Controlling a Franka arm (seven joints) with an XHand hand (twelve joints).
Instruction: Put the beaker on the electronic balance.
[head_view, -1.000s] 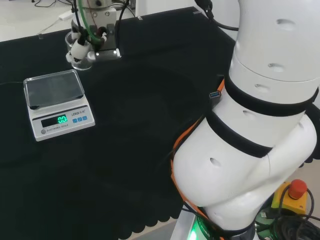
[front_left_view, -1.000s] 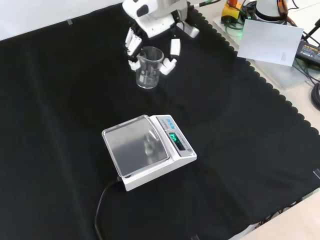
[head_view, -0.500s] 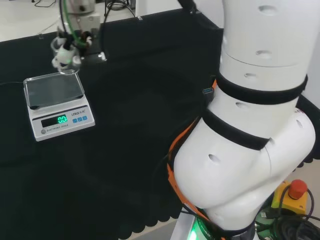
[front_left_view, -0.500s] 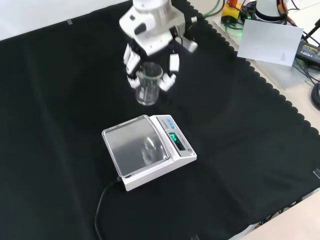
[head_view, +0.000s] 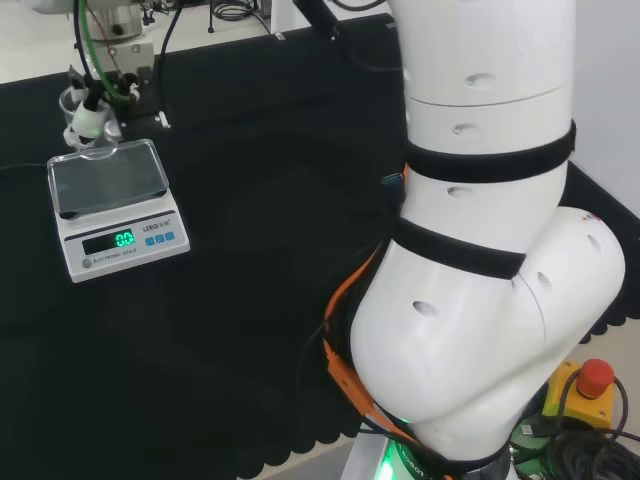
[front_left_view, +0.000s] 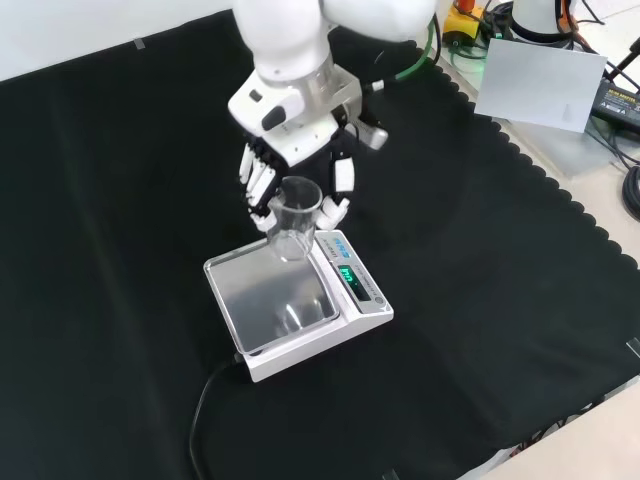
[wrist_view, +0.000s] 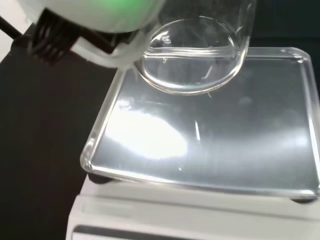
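Observation:
My hand (front_left_view: 300, 150) is shut on a clear glass beaker (front_left_view: 293, 218), its fingers curled round the body below the rim from both sides. The beaker hangs upright in the air over the upper edge of the balance's pan. The electronic balance (front_left_view: 297, 300) is white with a shiny square pan and a green lit display. In the head view the hand (head_view: 90, 115) and beaker (head_view: 82, 128) are at the far edge of the balance (head_view: 112, 205). In the wrist view the beaker's round base (wrist_view: 192, 60) floats above the pan (wrist_view: 210, 135), and it looks empty.
A black cable (front_left_view: 205, 400) runs from the balance toward the cloth's near edge in the front view. A white sheet (front_left_view: 535, 85) and cables lie beyond the cloth at the upper right. The arm's white links (head_view: 480, 230) stand at the right of the head view.
The hand has carried the beaker from the open cloth toward the balance, lifting it off the cloth. It now hangs over the pan's edge. The balance has not moved.

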